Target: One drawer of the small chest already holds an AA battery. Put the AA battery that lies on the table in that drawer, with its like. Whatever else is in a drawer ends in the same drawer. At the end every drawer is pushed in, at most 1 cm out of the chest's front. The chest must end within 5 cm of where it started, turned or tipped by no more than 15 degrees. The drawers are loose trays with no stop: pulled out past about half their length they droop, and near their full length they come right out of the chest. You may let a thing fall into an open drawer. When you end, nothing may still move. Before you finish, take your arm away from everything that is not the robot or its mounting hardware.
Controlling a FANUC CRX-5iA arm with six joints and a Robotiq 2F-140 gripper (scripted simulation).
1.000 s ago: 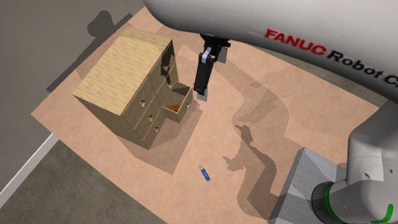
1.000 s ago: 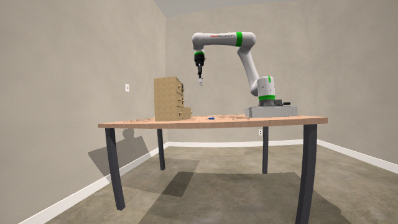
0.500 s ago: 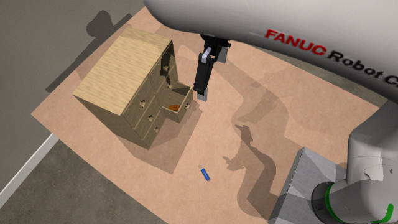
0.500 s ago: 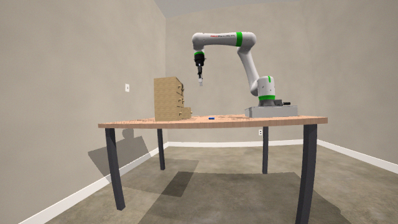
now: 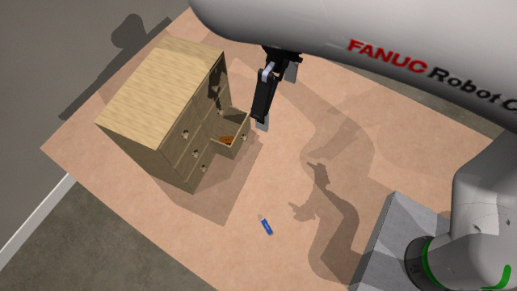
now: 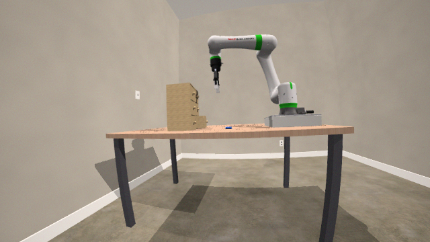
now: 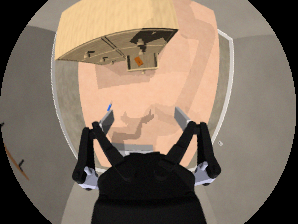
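Well apart: blue AA battery (image 5: 266, 225) on the table, empty wide-open hand (image 6: 217, 88) high above.

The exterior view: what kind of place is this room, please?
Probably a bare test room for a robot, not a home or a factory. Plain beige walls with a wall socket, a concrete-like floor, and only one wooden table, which carries the arm's base, a small chest and a blue battery.

White arm (image 6: 269, 72), green joint rings, red FANUC lettering, black tool (image 6: 216, 80).
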